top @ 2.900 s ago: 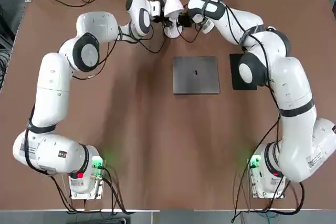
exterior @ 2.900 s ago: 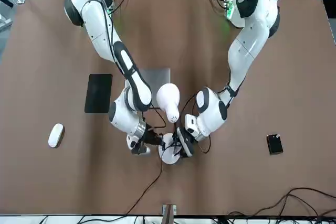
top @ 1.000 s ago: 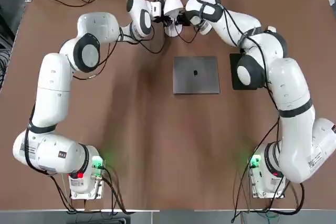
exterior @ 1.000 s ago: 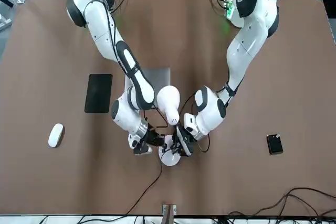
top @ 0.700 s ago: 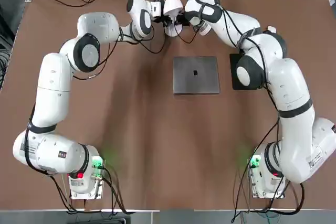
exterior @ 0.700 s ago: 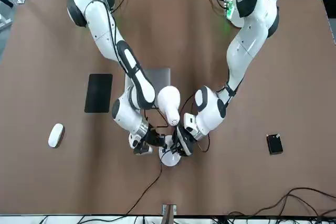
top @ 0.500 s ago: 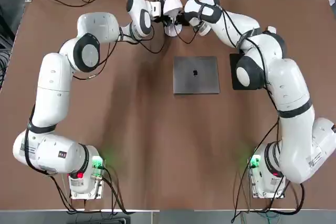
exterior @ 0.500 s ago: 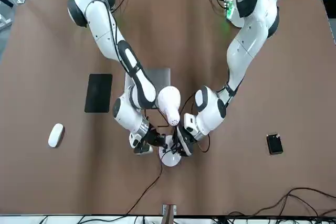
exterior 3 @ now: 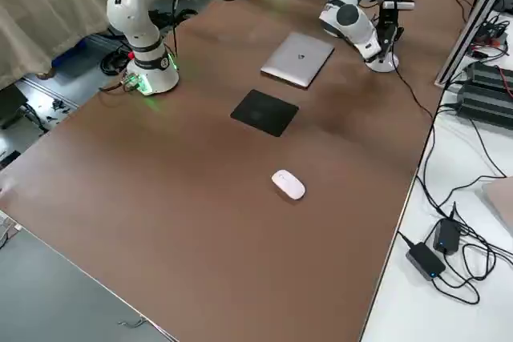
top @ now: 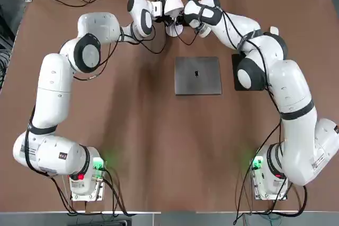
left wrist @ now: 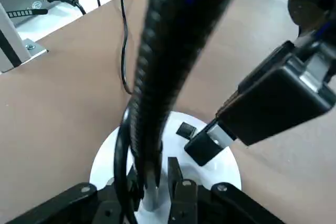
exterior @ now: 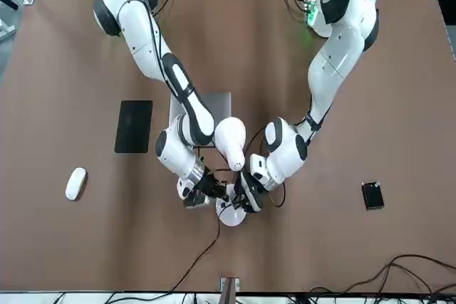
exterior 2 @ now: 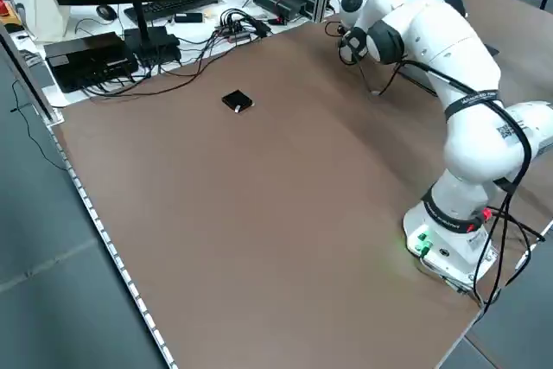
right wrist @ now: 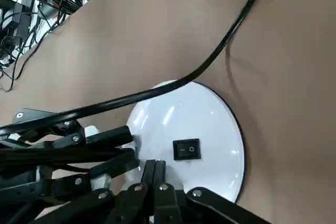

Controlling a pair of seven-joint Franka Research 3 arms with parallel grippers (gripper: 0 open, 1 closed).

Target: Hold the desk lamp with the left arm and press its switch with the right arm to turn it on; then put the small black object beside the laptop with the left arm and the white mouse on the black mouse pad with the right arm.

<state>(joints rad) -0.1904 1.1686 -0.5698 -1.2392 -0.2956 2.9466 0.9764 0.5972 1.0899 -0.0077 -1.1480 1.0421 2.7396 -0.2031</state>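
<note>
The desk lamp (exterior: pixel 230 140) stands upright beyond the laptop, near the tabletop's far edge from the robot's bases, its elongated white head above its round white base. The left gripper (left wrist: pixel 155 179) is low over that base, its fingers slightly open around the lamp's stem. A black cable runs down alongside the stem.

On the base sits the small black switch (right wrist: pixel 187 149). The right gripper (right wrist: pixel 155 166) is over the base close to the switch, its fingers clenched together with nothing between them. Whether the tips touch the switch or the base, I cannot tell. The two grippers are close together at the lamp, one on either side.

The laptop (top: pixel 198 75) lies closed on the tabletop (top: pixel 153 146), between the two arms and nearer the robot than the lamp. Just to its right, apart from it, the black mouse pad (exterior: pixel 133 127) lies flat, partly under the right arm in the top view. The white mouse (exterior: pixel 75 184) rests on the bare tabletop, farther right than the pad and nearer the far edge, off the pad. Well to the lamp's left, near the far edge, the small black object (exterior: pixel 372 195) lies on the tabletop, well apart from the laptop.
</note>
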